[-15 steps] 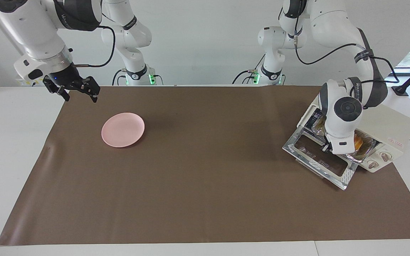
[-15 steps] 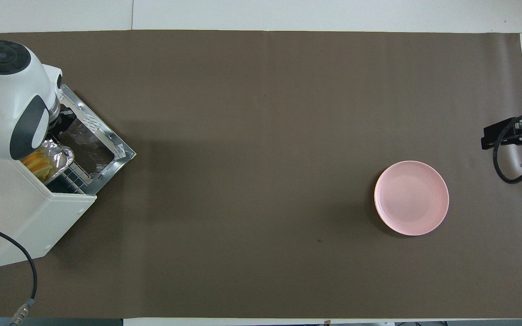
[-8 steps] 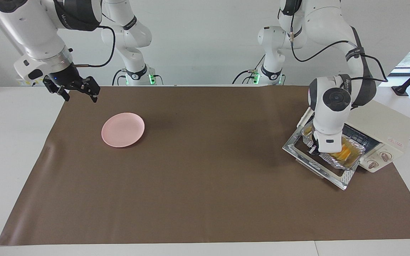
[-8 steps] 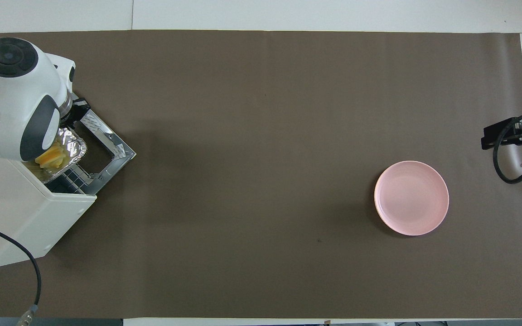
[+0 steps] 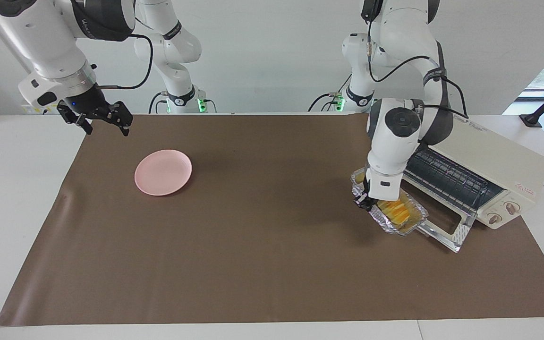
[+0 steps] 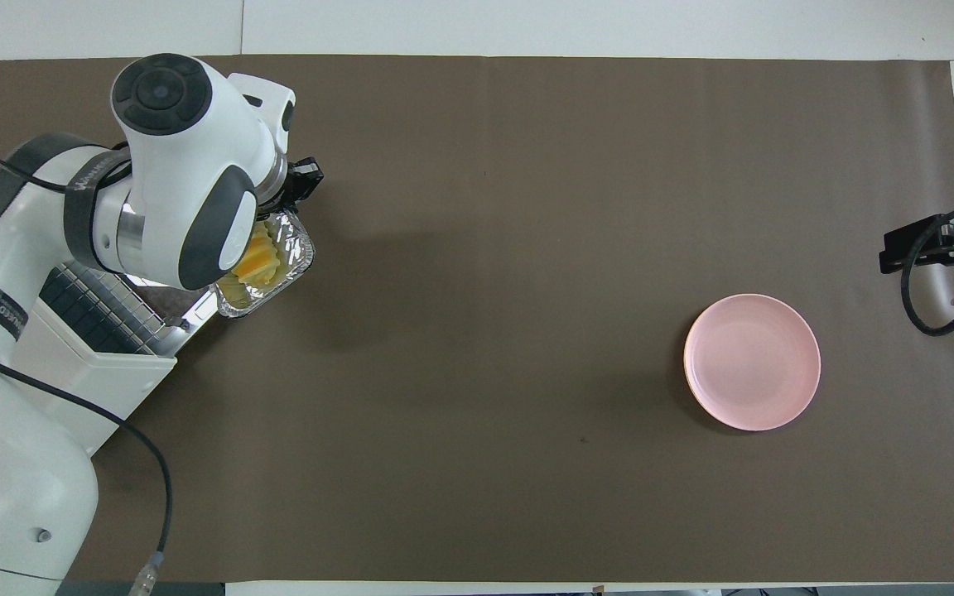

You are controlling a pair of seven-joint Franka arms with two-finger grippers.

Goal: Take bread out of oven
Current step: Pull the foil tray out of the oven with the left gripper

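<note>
The left gripper (image 5: 364,202) points straight down from a bent wrist, its fingers closed on the rim of the foil tray (image 5: 391,211), at the tray's end toward the right arm's end of the table. The tray hangs in the air, over the brown mat (image 5: 272,226) and the outer edge of the oven door (image 5: 444,226), which is folded down flat. The bread (image 5: 395,209) lies in the tray, outside the oven (image 5: 484,174), partly covered by the wrist. From the wrist the left arm rises in an elbow above the oven's open mouth, where the wire rack (image 5: 446,177) shows bare.

The right gripper (image 5: 96,115) hangs over the middle of the mat's edge at the right arm's end of the table, waiting, its fingers spread apart around nothing. The pink plate (image 5: 163,172) lies on the mat near it, nearer to the robots than that gripper.

Counted: two arms, one oven with two knobs (image 5: 502,212), one foil tray, one bread, one plate, one mat.
</note>
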